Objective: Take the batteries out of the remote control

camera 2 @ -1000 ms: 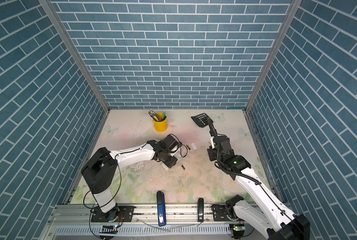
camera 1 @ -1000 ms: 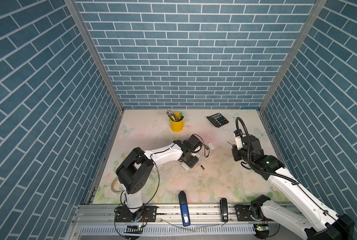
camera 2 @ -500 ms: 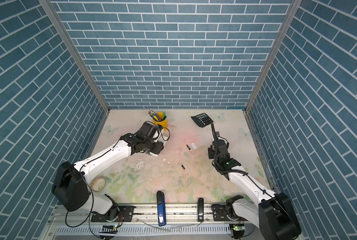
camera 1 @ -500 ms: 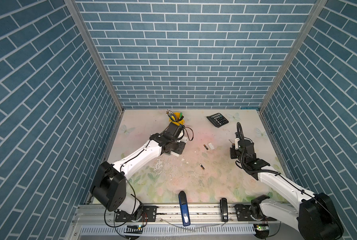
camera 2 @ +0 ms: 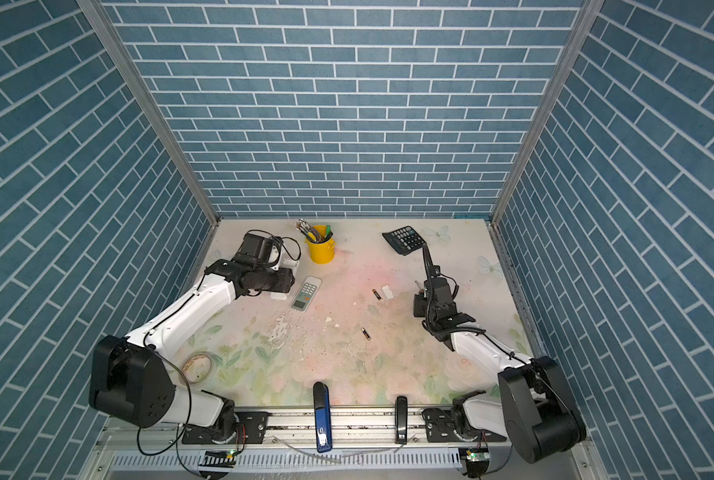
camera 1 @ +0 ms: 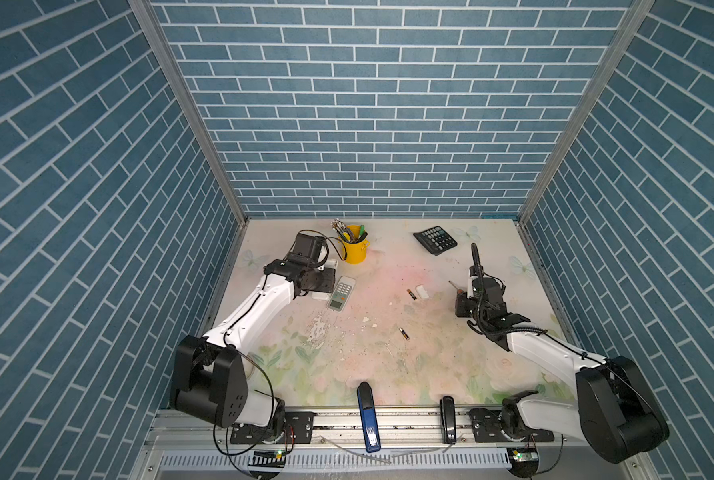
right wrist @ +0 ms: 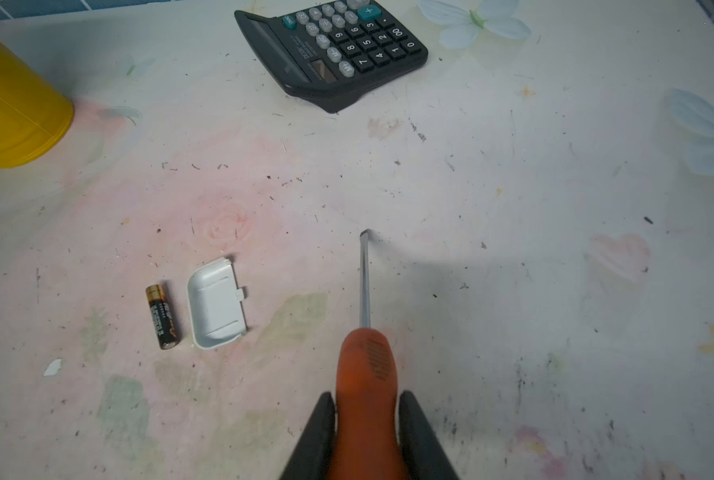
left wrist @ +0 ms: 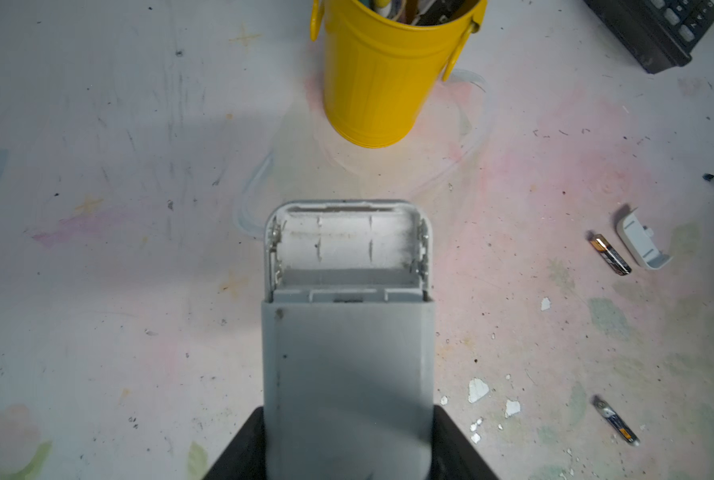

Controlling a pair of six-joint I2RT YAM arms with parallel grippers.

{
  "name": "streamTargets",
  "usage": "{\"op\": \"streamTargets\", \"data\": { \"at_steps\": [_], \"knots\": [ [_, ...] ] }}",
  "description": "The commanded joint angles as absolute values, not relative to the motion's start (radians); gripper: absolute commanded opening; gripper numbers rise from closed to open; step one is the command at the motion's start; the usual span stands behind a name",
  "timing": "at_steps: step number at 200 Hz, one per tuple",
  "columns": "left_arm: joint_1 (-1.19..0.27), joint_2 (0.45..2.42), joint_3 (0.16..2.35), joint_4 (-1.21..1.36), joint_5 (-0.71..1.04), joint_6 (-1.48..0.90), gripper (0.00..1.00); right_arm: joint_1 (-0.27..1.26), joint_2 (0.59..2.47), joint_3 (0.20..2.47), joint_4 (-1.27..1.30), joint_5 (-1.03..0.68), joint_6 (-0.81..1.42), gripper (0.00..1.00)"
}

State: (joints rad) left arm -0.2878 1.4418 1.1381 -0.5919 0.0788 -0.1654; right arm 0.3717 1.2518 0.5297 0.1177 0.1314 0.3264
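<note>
My left gripper [left wrist: 349, 453] is shut on a grey-white remote control [left wrist: 347, 332], held back side up with the cover off. Its battery bay [left wrist: 347, 245] is empty. In both top views this gripper [camera 1: 321, 291] sits back left, beside a second remote [camera 1: 341, 293] lying face up. Two batteries lie loose on the mat. One [camera 1: 411, 294] [right wrist: 163, 316] lies beside a white cover [right wrist: 218, 303]. The other [camera 1: 403, 333] [left wrist: 617, 424] is nearer the front. My right gripper [right wrist: 367, 432] [camera 1: 464, 300] is shut on an orange-handled screwdriver [right wrist: 365, 365], right of the cover.
A yellow cup [camera 1: 353, 249] of pens stands just behind the left gripper. A black calculator [camera 1: 435, 240] is at the back right. A blue stapler [camera 1: 367, 415] and a black one [camera 1: 447, 419] lie at the front edge. A tape roll [camera 2: 197, 365] is front left.
The left arm has carried its remote from the mat's middle to the back left, uncovering the face-up remote. The right arm's elbow has dropped; its gripper has come down too.
</note>
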Motion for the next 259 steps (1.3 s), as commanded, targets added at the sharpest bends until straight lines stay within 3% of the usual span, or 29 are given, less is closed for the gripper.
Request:
{"op": "streamTargets", "data": {
  "at_steps": [1,30,135,225,259],
  "knots": [
    [-0.241,1.44,1.155,-0.61,0.083,-0.164,0.41,0.368,1.258,0.497,0.11,0.093,0.418,0.0],
    [-0.19,1.474,1.152,-0.593,0.083,-0.16,0.41,0.368,1.253,0.491,0.035,0.097,0.474,0.0],
    [-0.149,1.623,1.135,-0.507,0.087,-0.151,0.4,0.368,1.251,0.473,-0.094,0.134,0.592,0.36],
    [-0.138,1.706,1.12,-0.5,0.055,-0.112,0.4,0.368,1.313,0.491,-0.077,0.151,0.611,0.46],
    [-0.128,1.764,1.118,-0.484,0.034,-0.117,0.44,0.368,1.275,0.532,-0.125,0.15,0.596,0.48]
  ]
}}
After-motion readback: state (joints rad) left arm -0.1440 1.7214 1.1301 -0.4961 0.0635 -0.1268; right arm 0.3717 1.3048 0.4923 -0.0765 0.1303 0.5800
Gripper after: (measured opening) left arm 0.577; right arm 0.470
